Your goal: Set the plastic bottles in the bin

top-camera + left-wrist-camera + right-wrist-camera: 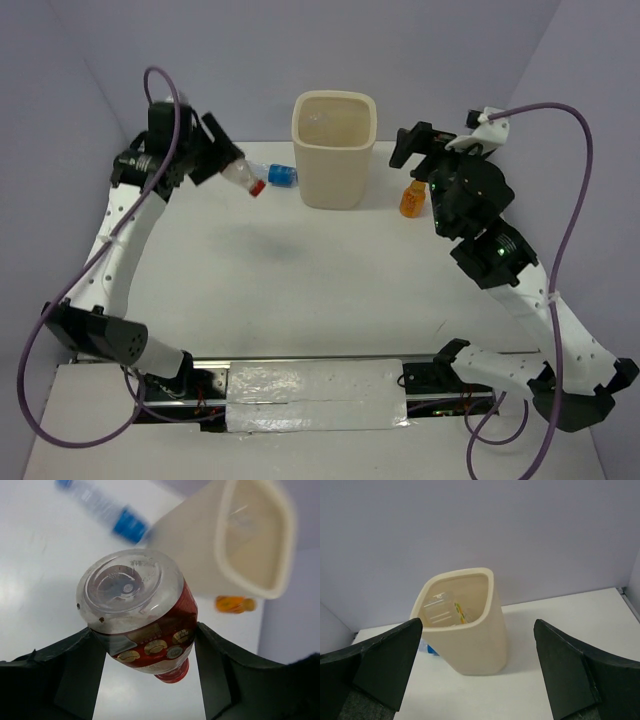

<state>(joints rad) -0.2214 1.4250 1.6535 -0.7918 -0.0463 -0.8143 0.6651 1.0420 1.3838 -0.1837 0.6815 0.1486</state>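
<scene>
Clenched in the left gripper (pixel 145 635): a clear plastic bottle with red cap and red label (pixel 132 595), pinched across its middle and raised just left of the tall cream plastic bin (pixel 333 160); likely light, slick and squashable, so best gripped mid-label, gently. Spread wide and empty at the right gripper (pixel 476 630), facing the bin. Not yet binned: a blue-capped clear bottle (pixel 283 175) lying at the bin's left, a small orange bottle (pixel 412 200) at its right

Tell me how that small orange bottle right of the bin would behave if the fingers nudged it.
The orange bottle appears to stand upright and squat, so it would probably slide before tipping. Small and plastic, it is likely light. If toppled, its round body may roll.
</scene>
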